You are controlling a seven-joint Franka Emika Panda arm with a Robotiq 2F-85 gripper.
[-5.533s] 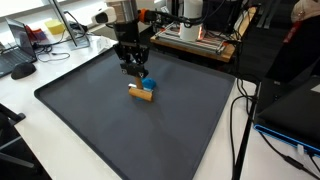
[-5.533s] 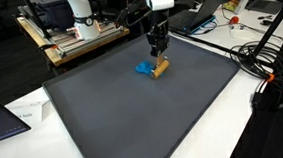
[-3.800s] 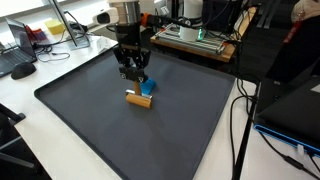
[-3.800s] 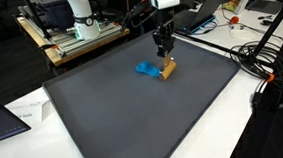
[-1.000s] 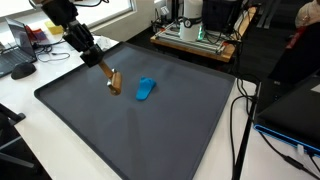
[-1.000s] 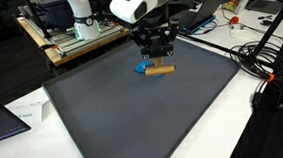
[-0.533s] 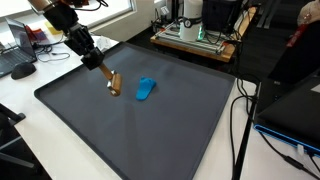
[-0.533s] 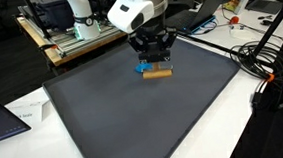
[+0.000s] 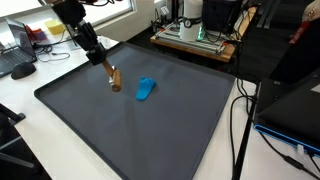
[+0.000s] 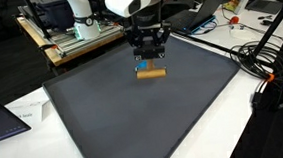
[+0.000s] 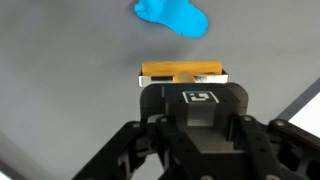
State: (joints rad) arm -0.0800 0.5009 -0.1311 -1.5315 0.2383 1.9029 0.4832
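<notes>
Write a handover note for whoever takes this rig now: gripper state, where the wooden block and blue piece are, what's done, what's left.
Gripper: shut on the wooden block, held over the dark mat; whether it touches the mat is unclear.
Blue piece: lying free on the mat, apart from the block.
Done: block gripped.
Left: block not yet released.
</notes>
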